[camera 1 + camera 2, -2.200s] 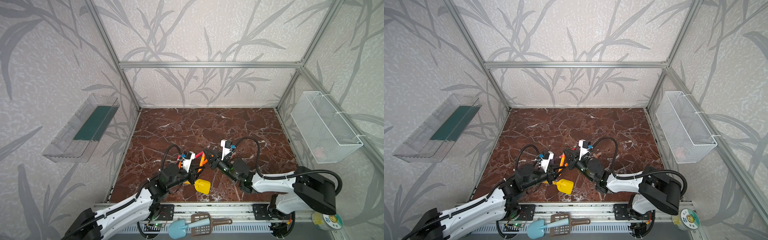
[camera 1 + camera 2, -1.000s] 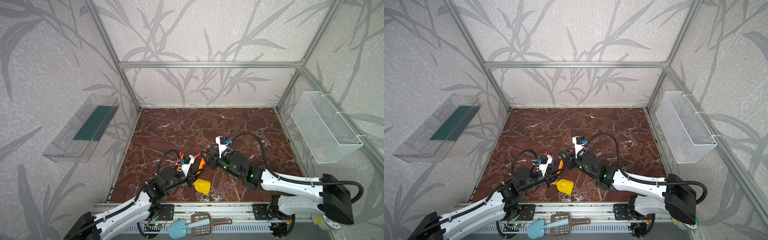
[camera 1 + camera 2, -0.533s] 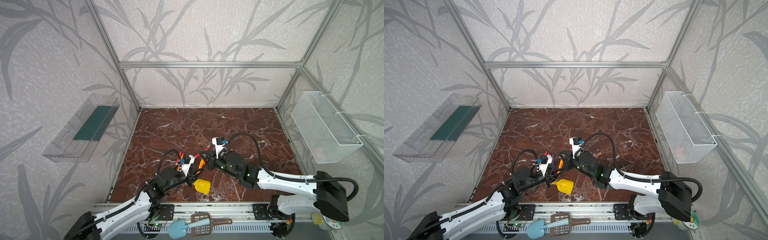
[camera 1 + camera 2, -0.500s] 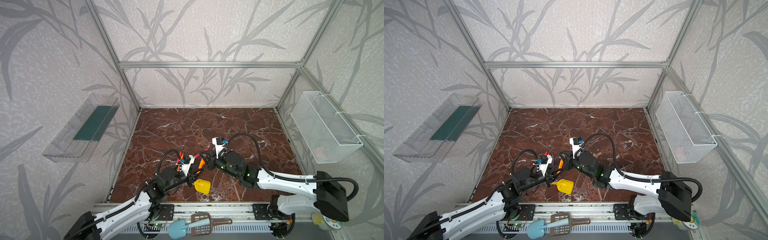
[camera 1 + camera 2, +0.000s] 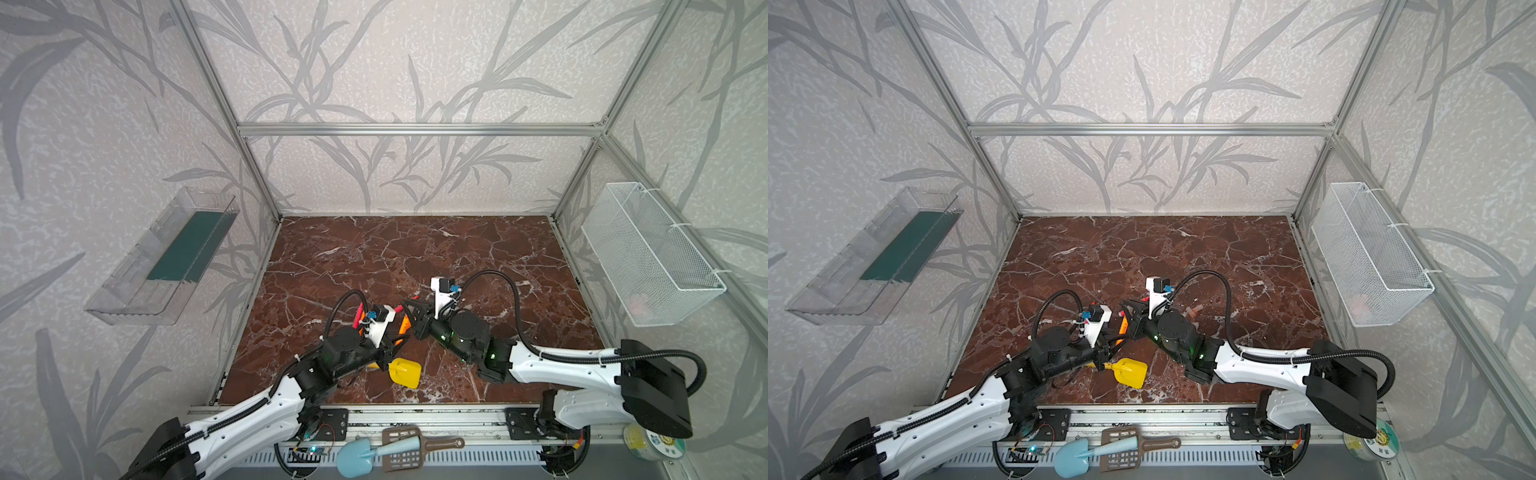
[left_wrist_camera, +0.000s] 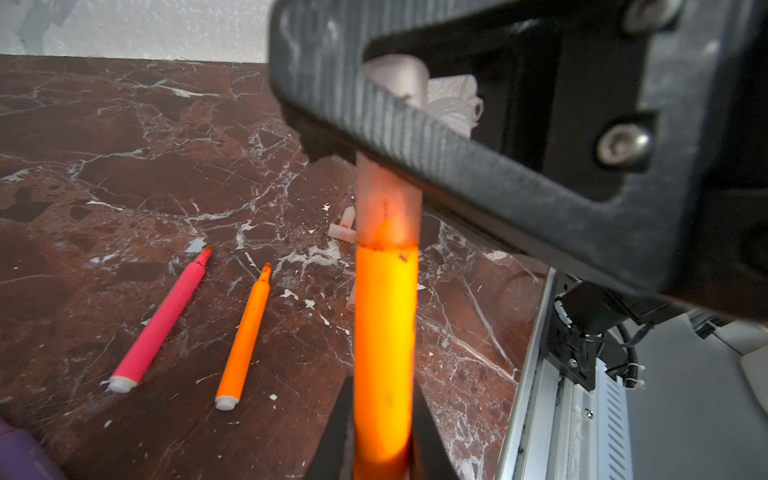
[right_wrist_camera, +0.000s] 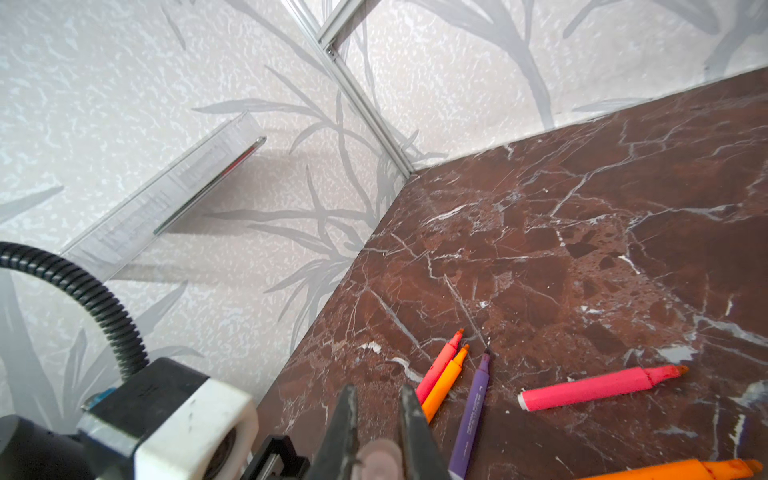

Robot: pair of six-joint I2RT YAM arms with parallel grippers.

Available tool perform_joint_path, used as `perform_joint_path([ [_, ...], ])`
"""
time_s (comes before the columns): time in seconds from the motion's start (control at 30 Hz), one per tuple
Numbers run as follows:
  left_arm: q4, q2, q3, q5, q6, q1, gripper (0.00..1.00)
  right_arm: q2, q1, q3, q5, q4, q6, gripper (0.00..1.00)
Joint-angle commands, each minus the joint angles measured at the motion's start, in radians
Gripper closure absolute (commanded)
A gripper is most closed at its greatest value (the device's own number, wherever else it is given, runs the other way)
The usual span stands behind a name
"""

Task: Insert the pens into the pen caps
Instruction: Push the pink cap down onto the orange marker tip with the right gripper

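My left gripper [image 6: 382,388] is shut on an orange pen [image 6: 384,332]. The pen's tip sits inside a translucent pen cap [image 6: 388,199]. My right gripper [image 7: 378,390] is shut on that pen cap [image 7: 380,457]. In both top views the two grippers meet tip to tip at front centre, left gripper [image 5: 395,334] and right gripper [image 5: 410,312], with the orange pen [image 5: 1123,326] between them. On the floor lie a red-pink pen [image 7: 440,365], an orange pen [image 7: 446,382], a purple pen [image 7: 473,407], a pink pen [image 7: 602,384] and another orange pen [image 7: 673,471]. Loose pen caps [image 6: 343,228] lie beyond.
A yellow toy shovel [image 5: 404,372] lies just in front of the grippers. A wire basket [image 5: 652,257] hangs on the right wall and a clear shelf [image 5: 166,257] on the left wall. A blue scoop [image 5: 353,457] and a brown sieve [image 5: 405,451] rest on the front rail.
My right gripper has closed on the pen cap at the orange pen's tip and edged left toward the left gripper. The left arm has stayed still, holding the pen.
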Motion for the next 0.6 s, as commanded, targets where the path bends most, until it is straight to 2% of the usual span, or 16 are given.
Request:
perform_joint_path([
  [0.0,0.093,0.019,0.171,-0.348,0.067,0.035,1.00,0.067,0.137,-0.034,-0.064,-0.191,0.099,1.00],
  [0.1,0.091,0.045,0.205,-0.480,0.118,0.035,1.00,0.115,0.159,0.003,-0.042,-0.229,0.141,1.00],
  [0.33,0.036,0.033,0.247,-0.506,0.096,0.046,1.00,0.113,0.160,-0.022,-0.005,-0.227,0.171,1.00],
  [0.4,0.013,0.034,0.257,-0.434,0.072,0.079,1.00,0.104,0.160,-0.073,-0.038,-0.102,0.111,1.00],
  [0.53,0.015,0.026,0.255,-0.120,-0.010,0.206,1.00,0.125,0.160,-0.154,-0.123,0.167,0.000,1.00],
  [0.57,0.017,0.023,0.255,-0.072,-0.022,0.225,1.00,0.134,0.159,-0.166,-0.147,0.210,-0.022,1.00],
])
